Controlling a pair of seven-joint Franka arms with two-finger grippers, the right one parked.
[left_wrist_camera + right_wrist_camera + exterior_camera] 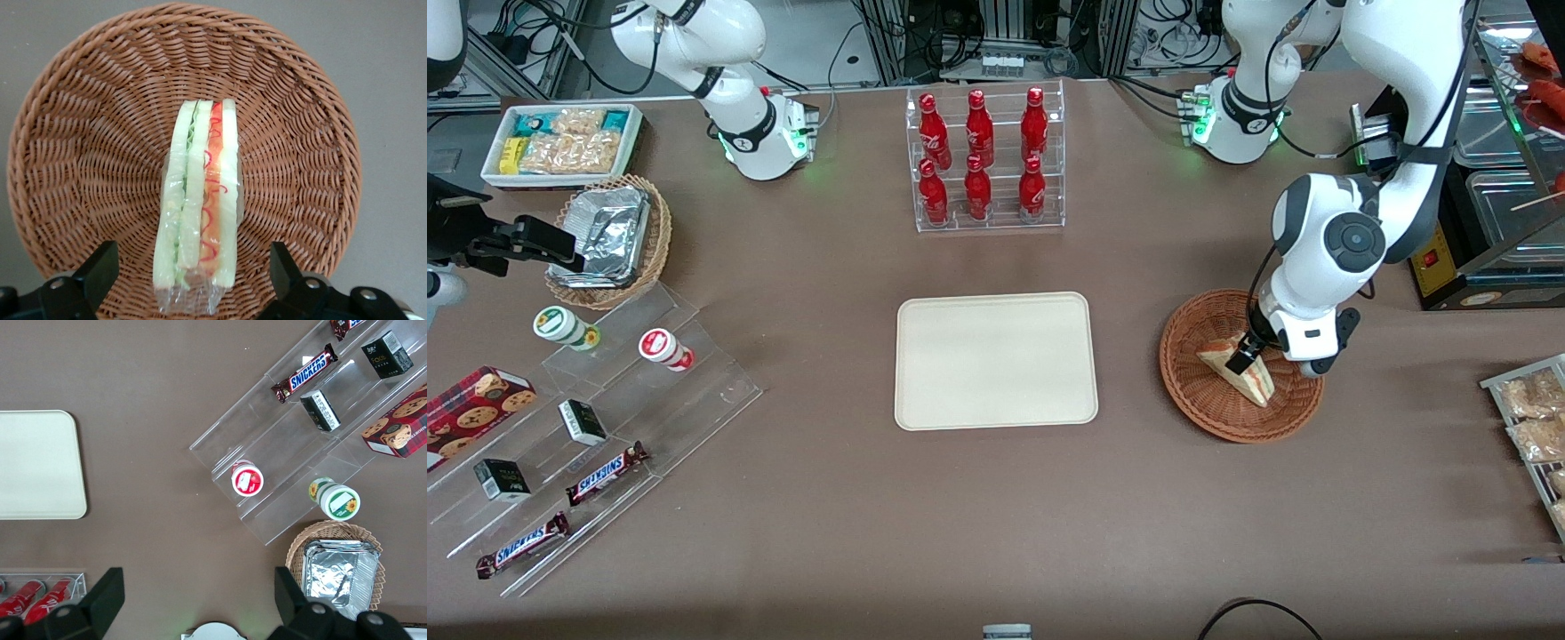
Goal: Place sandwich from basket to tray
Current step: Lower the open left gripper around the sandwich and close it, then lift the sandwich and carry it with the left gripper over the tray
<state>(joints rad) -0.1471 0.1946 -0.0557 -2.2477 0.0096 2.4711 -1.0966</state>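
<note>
Sandwich (1238, 369) lies in the basket (1193, 396), at right-centre of the front frame. Tray (996, 360) sits bare at frame centre, well apart from the basket toward the parked arm's end.

Gripper (1249, 354) hangs directly over the sandwich, above the basket. Jaws spread wide, one finger either side of the wedge, nothing gripped yet.

Step in hand, as I judge it: the grasp. To do it well, descend straight so the fingers (97, 270) straddle the bread slabs, close across the flat faces, and squeeze gently; the wedge looks soft and film-wrapped, so it could slip or crush. Keep the fingertips off the wicker.

Wrist view shows what the front cannot: sandwich (200, 207) on edge, filling layers facing the camera, centred between the fingers, with basket (293, 140) weave all round. Front view shows the tray and the route to it.
</note>
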